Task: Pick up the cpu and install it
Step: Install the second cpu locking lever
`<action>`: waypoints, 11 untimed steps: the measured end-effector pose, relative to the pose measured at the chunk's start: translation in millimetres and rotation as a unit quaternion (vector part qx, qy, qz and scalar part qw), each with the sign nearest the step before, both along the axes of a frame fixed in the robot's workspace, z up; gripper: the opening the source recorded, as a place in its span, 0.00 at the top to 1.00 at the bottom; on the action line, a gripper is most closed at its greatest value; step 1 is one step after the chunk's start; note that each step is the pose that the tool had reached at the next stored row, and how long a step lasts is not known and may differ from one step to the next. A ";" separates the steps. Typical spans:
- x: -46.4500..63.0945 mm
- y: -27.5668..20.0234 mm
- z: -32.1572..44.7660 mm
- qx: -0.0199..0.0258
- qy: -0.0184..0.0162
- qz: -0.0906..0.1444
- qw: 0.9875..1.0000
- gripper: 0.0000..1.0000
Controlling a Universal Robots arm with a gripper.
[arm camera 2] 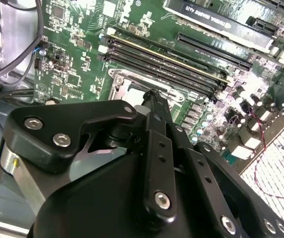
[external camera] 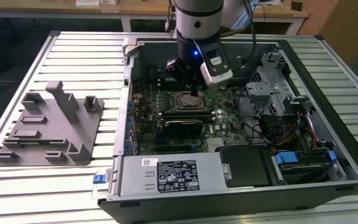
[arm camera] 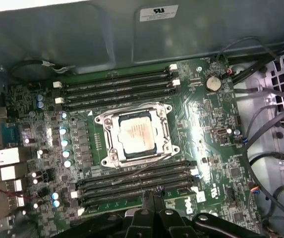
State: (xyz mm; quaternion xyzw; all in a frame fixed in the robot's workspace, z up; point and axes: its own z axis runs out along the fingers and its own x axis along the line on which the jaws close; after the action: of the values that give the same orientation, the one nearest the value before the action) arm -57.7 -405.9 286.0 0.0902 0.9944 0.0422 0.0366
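1. End effector [arm camera: 151, 201] hung fingers-down inside the open computer case [external camera: 328, 154], its fingers pressed together and holding nothing, above the motherboard [arm camera: 206, 148].
2. Cpu [arm camera: 138, 135] lay flat in its socket [arm camera: 113, 148], between memory slot banks, just beside the fingertips.
3. Arm [external camera: 197, 23] descended vertically from above.
4. Grey fixture [external camera: 48, 126] sat on the slatted counter [external camera: 86, 56], well apart.

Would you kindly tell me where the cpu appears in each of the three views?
Exterior view: cpu in its socket, just below the gripper.
First wrist view: mid-board, inside the metal socket frame.
Second wrist view: partly hidden behind the gripper.
Shared landmark: the memory slots beside the socket.
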 end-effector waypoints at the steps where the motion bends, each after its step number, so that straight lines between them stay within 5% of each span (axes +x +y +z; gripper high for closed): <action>1: -0.2 -0.3 -1.2 0.001 0.000 0.000 1.000 0.89; 11: -0.2 -0.6 -5.9 0.006 0.000 0.001 1.000 0.89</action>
State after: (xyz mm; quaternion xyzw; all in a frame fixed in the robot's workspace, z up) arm -57.9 -406.5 280.1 0.0892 0.9942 0.0482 0.0360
